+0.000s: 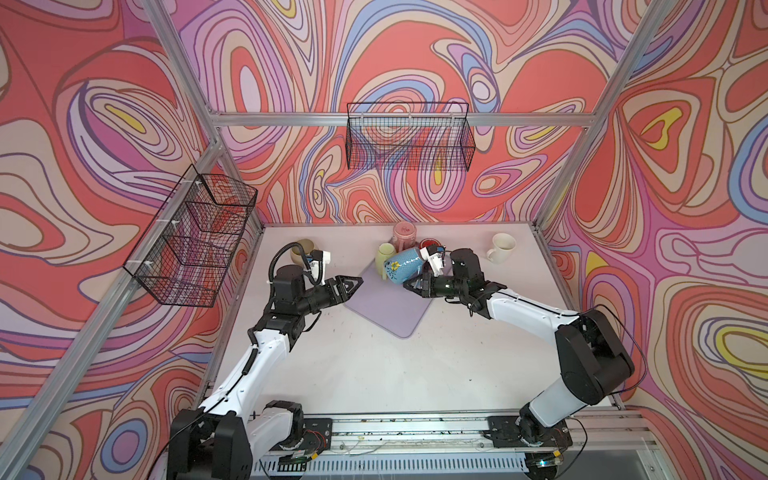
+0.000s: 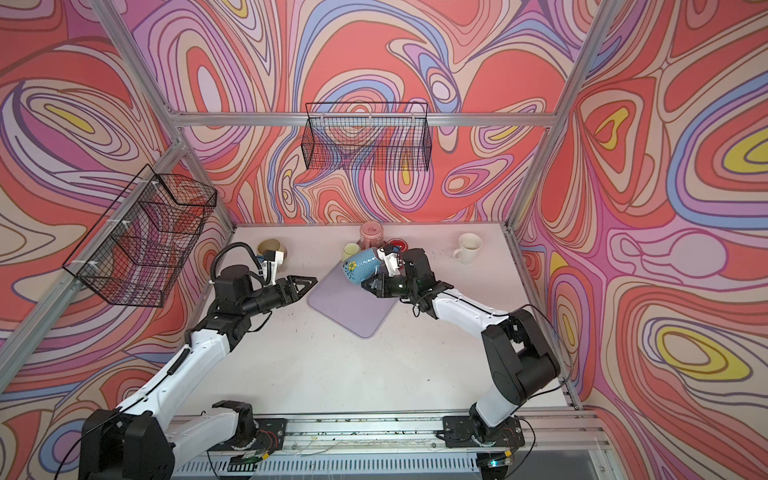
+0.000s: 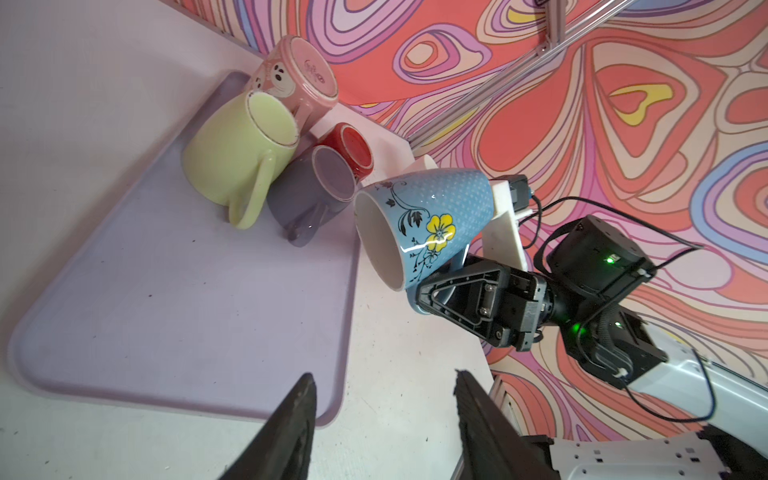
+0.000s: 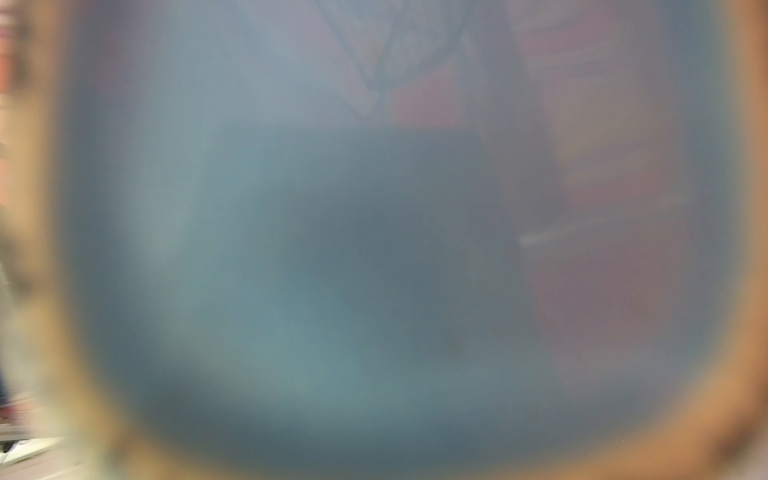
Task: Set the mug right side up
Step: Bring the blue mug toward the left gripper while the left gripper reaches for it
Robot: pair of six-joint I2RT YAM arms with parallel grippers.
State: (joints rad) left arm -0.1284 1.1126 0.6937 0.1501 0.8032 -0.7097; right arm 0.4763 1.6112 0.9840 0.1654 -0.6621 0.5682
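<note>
Two robot arms reach toward a purple tray (image 1: 390, 316) on the white desk (image 1: 374, 374). The tray shows in both top views (image 2: 353, 311) and in the left wrist view (image 3: 166, 311).

The right gripper (image 3: 424, 291) is closed tight on the handle of the blue mug (image 3: 432, 220). This mug has a yellow flower on it. It is held up on its side above the tray, with its open mouth facing across the tray. In both top views the blue mug (image 1: 405, 266) (image 2: 362, 266) sits just above the right gripper (image 1: 409, 284) (image 2: 365, 286). The mug does not touch the tray. The right wrist view is only a blue blur.

The left gripper (image 1: 357, 281) (image 2: 311, 280) is about half open and holds nothing. It points at the left side of the tray, just beside it. In the left wrist view, the left gripper (image 3: 382, 399) has its two dark fingers (image 3: 299, 411) apart over the tray's edge.

Four more mugs crowd the far corner of the tray. The green mug (image 3: 232, 153) and the grey mug (image 3: 316, 191) are on the tray. The pink mug (image 3: 299, 79) is bottom up, on the tray's far corner. The red mug (image 3: 351, 151) is beside the grey one.

A white mug (image 1: 500, 247) stands well to the right of the tray. A tan mug (image 1: 301, 249) stands well to the left of it.
</note>
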